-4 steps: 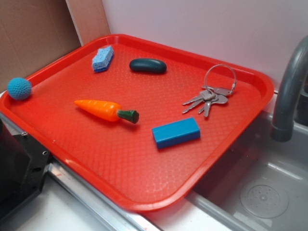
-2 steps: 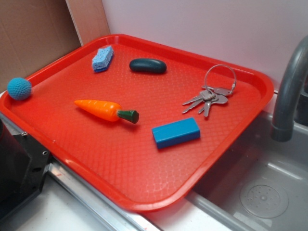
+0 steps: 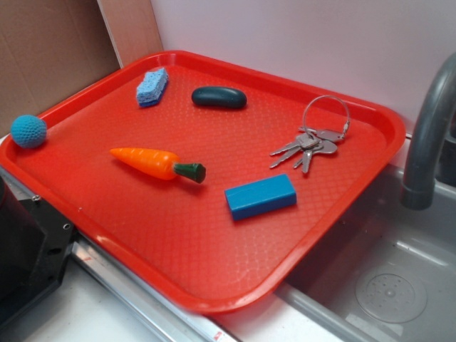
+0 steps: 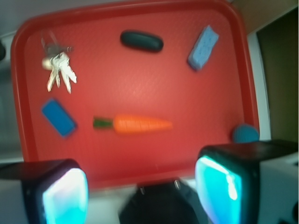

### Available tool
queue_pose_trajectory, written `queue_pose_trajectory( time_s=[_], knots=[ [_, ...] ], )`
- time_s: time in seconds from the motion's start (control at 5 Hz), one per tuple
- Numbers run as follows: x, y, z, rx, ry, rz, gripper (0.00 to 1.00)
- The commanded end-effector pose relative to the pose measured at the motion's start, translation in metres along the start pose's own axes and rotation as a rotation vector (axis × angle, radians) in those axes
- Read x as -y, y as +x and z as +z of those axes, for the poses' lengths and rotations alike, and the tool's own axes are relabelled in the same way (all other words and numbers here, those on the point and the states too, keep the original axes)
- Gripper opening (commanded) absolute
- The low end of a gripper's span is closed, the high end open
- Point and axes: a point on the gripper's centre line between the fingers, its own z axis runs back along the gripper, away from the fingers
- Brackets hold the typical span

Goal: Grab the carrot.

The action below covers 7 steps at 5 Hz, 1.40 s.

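Note:
The orange carrot (image 3: 155, 163) with its dark green stub lies on the red tray (image 3: 214, 285), left of centre. From the wrist camera the carrot (image 4: 135, 124) shows in the middle of the tray (image 4: 140, 84), far below. My gripper (image 4: 142, 191) hangs high above the tray's near edge, open, its two turquoise pads (image 4: 219, 186) wide apart with nothing between them. In the exterior view the gripper is out of sight.
On the tray lie a blue block (image 3: 261, 197), a bunch of keys (image 3: 313, 142), a dark oval object (image 3: 219, 97) and a blue sponge (image 3: 152, 86). A blue ball (image 3: 28, 131) rests at the left rim. A grey tap (image 3: 427, 135) and sink (image 3: 385, 285) stand right.

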Motion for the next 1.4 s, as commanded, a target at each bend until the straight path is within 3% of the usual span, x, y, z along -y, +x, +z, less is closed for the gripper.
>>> queue_pose_trajectory(
  time_s=[0.0,0.2,0.4,0.8,1.2],
  knots=[
    [-0.001,0.050,-0.051,-0.088,-0.026,-0.495,1.00],
    [0.020,0.018,-0.072,-0.161,0.009,-0.744,1.00],
    [0.030,0.009,-0.084,-0.197,0.032,-0.993,1.00],
    [0.011,-0.028,-0.116,-0.231,0.135,-1.487,1.00],
    [0.003,-0.023,-0.122,-0.241,0.154,-1.471,1.00]
  ],
)
